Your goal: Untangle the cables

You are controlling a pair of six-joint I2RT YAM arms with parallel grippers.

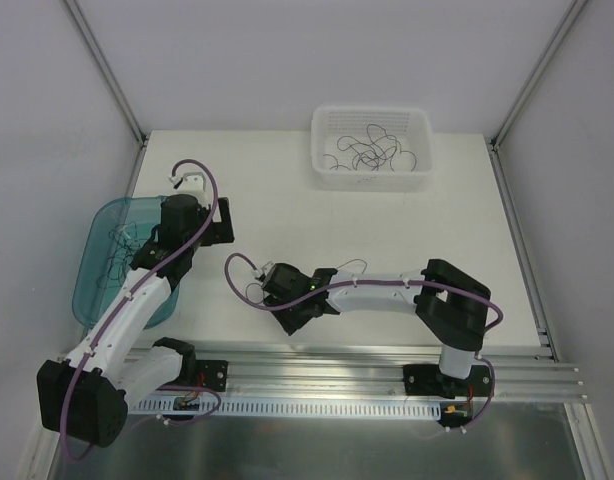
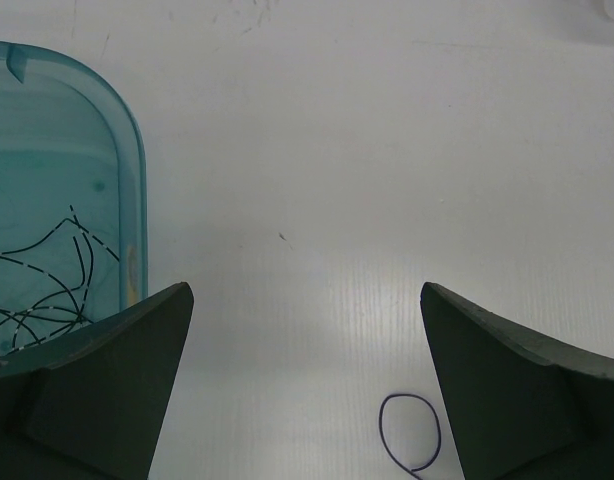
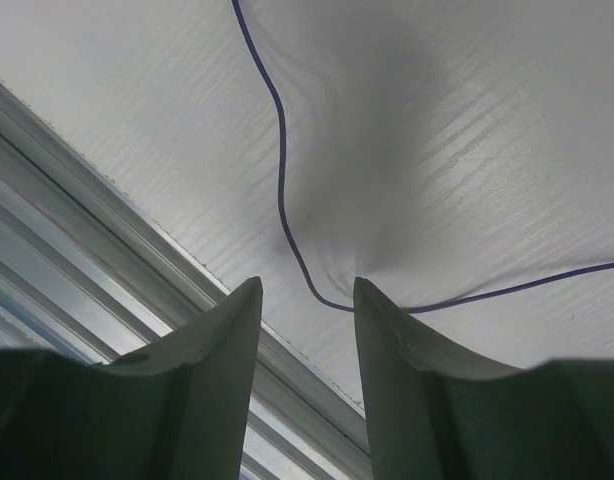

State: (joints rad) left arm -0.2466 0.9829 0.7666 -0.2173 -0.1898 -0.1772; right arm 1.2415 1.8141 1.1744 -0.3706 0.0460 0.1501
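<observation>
A tangle of thin dark cables [image 1: 370,152] lies in the white basket [image 1: 421,128] at the back. More loose cables [image 2: 47,290] rest in the teal tray [image 1: 92,250] on the left. My left gripper [image 1: 191,184] hovers beside that tray, its jaws wide open and bare; a small purple cable loop [image 2: 411,432] lies on the table by its right finger [image 2: 517,390]. My right gripper [image 3: 307,295] is low over the table's near edge, jaws partly open. One thin purple cable [image 3: 282,170] curves just past its tips and runs behind the right fingertip [image 3: 372,300], not pinched.
An aluminium rail [image 3: 107,260] runs along the table's near edge, right under the right gripper [image 1: 287,320]. Metal frame posts [image 1: 107,70] stand at the back corners. The right arm's thick lilac hose [image 1: 237,275] loops out to the left of its wrist.
</observation>
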